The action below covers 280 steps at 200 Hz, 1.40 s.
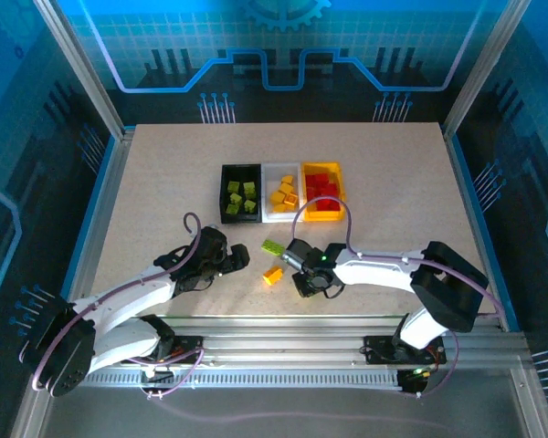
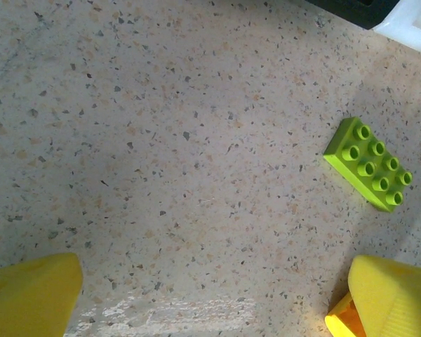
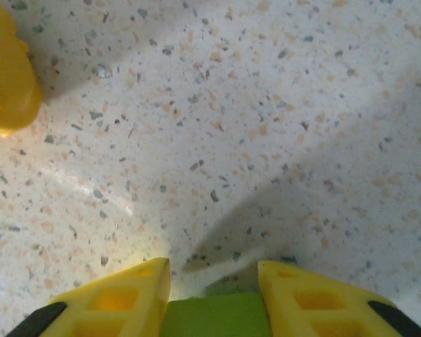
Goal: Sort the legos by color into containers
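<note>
Green lego [image 1: 272,247] on the speckled desk [image 1: 164,182], near the middle and somewhat toward the near edge. Its long axis runs slantwise from far-left to near-right.

Right gripper [image 3: 214,270] is to the right of it. In the right wrist view a green piece fills the gap between the two yellow fingers [image 3: 112,302], which stand narrow and press against it on both sides. This is read as a grip on another green lego. In the left wrist view the lego lies flat with both ends clear, so it is not the one held.

Left gripper [image 2: 214,281] is wide and holds nothing. It hangs over bare desk, with the orange lego [image 1: 272,275] just beside its right finger.

The three containers stand in a row toward the far edge:
- Black bin [image 1: 223,193], left end, stocked with green pieces.
- White bin [image 1: 281,165], middle, with yellow-orange pieces.
- Yellow bin [image 1: 323,217], right end, with red pieces.

Governing relation: from the right gripper the black bin lies farther off and to the left. The carry is judged to run diagonally away from the arm bases, ending left of the white bin. The right arm is nearer the green lego, and nearer the orange one too.
</note>
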Motion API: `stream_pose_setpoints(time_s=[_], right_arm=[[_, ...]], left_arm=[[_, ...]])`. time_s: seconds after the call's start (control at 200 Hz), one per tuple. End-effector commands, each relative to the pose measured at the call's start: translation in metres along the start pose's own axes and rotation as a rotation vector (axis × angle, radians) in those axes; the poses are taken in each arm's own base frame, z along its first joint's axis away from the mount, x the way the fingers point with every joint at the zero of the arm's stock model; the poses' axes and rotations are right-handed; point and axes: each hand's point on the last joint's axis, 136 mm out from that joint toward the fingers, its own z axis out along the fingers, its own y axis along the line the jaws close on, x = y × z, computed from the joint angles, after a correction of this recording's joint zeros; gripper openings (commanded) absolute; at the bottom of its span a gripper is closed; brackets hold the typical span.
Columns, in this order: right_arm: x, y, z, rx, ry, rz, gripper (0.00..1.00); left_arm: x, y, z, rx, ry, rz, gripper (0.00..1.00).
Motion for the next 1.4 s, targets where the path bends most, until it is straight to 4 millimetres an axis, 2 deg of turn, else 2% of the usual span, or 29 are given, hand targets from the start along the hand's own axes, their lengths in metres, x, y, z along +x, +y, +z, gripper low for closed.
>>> stream_pose_setpoints(time_s=[0.0,0.11,0.235,0.415,0.49,0.605,0.615,0.63,0.71,0.8,0.861,0.996,1.011,1.036,1.116,1.221,1.261,1.266,1.396], right_arm=[[-0.041,0.02,-0.044,-0.067,-0.12,-0.045,0.31],[-0.091,0.035,-0.071,-0.123,-0.221,-0.056,0.31],[-0.161,0.057,-0.086,-0.17,-0.321,-0.074,0.3],[-0.259,0.071,-0.068,-0.17,-0.382,-0.038,0.31],[-0.288,0.07,-0.053,-0.156,-0.383,-0.017,0.31],[-0.317,0.072,-0.031,-0.138,-0.37,-0.002,0.32],[-0.32,0.072,-0.035,-0.141,-0.38,-0.002,0.33],[-0.32,0.072,-0.022,-0.132,-0.36,-0.003,0.33],[-0.328,0.071,-0.011,-0.12,-0.344,0.008,0.4],[-0.336,0.073,-0.012,-0.133,-0.357,0.016,0.63],[-0.342,0.075,-0.023,-0.152,-0.386,0.021,0.71],[-0.349,0.073,-0.065,-0.188,-0.468,0.052,0.75],[-0.347,0.072,-0.064,-0.186,-0.467,0.056,0.75],[-0.347,0.07,-0.083,-0.192,-0.5,0.067,0.75],[-0.335,0.056,-0.105,-0.201,-0.548,0.114,0.75],[-0.306,0.028,-0.124,-0.214,-0.582,0.198,0.75],[-0.292,0.017,-0.128,-0.216,-0.587,0.223,0.75],[-0.288,0.016,-0.123,-0.213,-0.578,0.222,0.75],[-0.244,-0.015,-0.131,-0.18,-0.575,0.267,0.76]], left_arm=[[-0.006,0.007,-0.006,-0.022,-0.039,-0.015,0.99],[-0.008,0.014,-0.012,-0.031,-0.063,-0.028,0.99],[-0.009,0.013,-0.017,-0.013,-0.076,-0.027,0.99],[-0.006,0.015,-0.019,-0.018,-0.058,-0.027,0.99],[-0.004,0.015,-0.019,-0.015,-0.048,-0.023,0.99],[-0.003,0.014,-0.019,-0.013,-0.037,-0.01,0.99],[-0.003,0.015,-0.019,-0.015,-0.036,-0.009,0.99],[-0.003,0.015,-0.02,-0.017,-0.037,-0.008,0.99],[-0.003,0.016,-0.02,-0.022,-0.036,-0.002,0.99],[-0.004,0.013,-0.02,-0.012,-0.039,0.008,0.99],[-0.007,0.011,-0.02,-0.009,-0.046,0.013,0.99],[-0.013,-0.003,-0.019,0.03,-0.046,0.067,0.99],[-0.014,-0.006,-0.018,0.036,-0.047,0.073,0.99],[-0.016,-0.01,-0.017,0.044,-0.045,0.084,0.99],[-0.023,-0.024,-0.011,0.055,-0.041,0.12,0.99],[-0.025,-0.05,0.005,0.036,-0.025,0.229,0.99],[-0.025,-0.064,0.013,0.021,-0.021,0.288,0.99],[-0.026,-0.066,0.013,0.021,-0.022,0.294,0.99],[-0.019,-0.092,0.046,-0.056,0.046,0.438,0.99]])
